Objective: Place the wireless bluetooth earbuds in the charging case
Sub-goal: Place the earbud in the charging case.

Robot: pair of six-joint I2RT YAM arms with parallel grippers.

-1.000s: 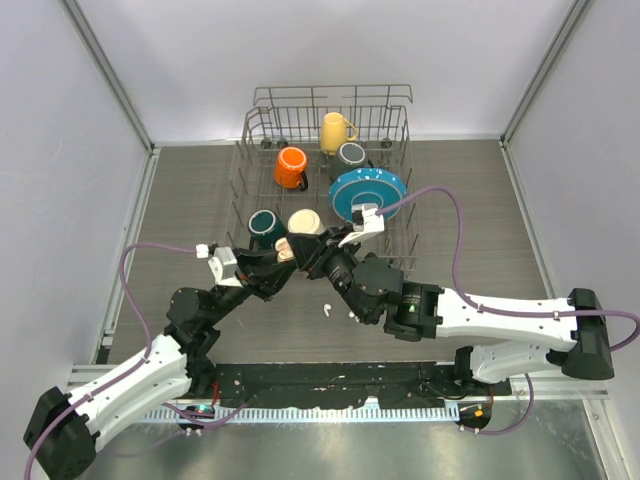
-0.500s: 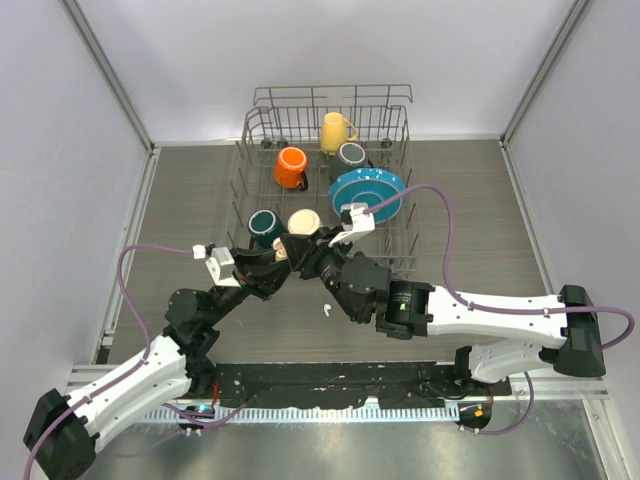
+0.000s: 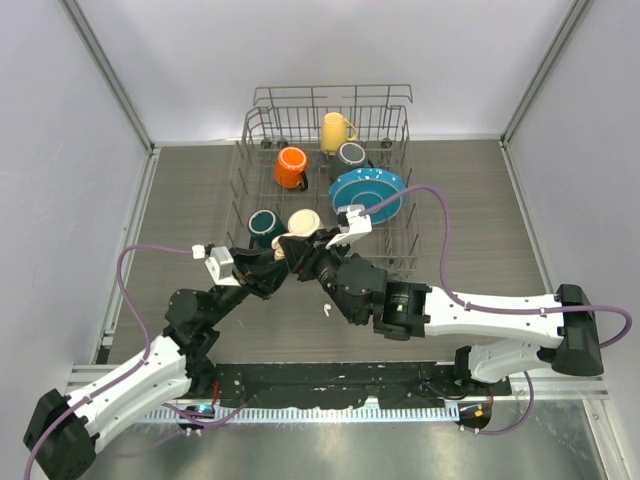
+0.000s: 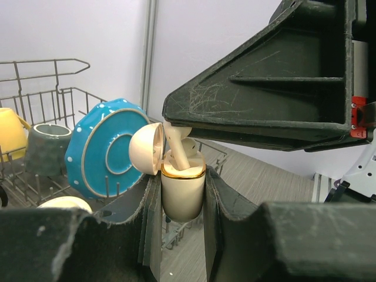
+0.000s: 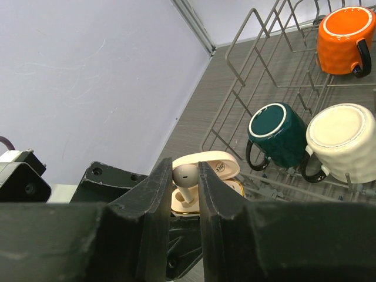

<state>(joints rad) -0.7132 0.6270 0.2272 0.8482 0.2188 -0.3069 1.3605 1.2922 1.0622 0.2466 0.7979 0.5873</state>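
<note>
The table (image 3: 190, 200) has a grey-brown top with a fine wood grain running left to right. Pale walls close it in on the left, far and right sides, and a black strip runs along its near edge. A grey wire dish rack (image 3: 241, 180) stands directly on it at the far middle. The rack's back sits against the far wall and its front reaches toward the centre of the table, where the grain shows through the open wires of its base. One tiny white earbud (image 3: 326, 311) lies alone on the bare surface in front of the rack, near the middle and well apart from it.
</note>
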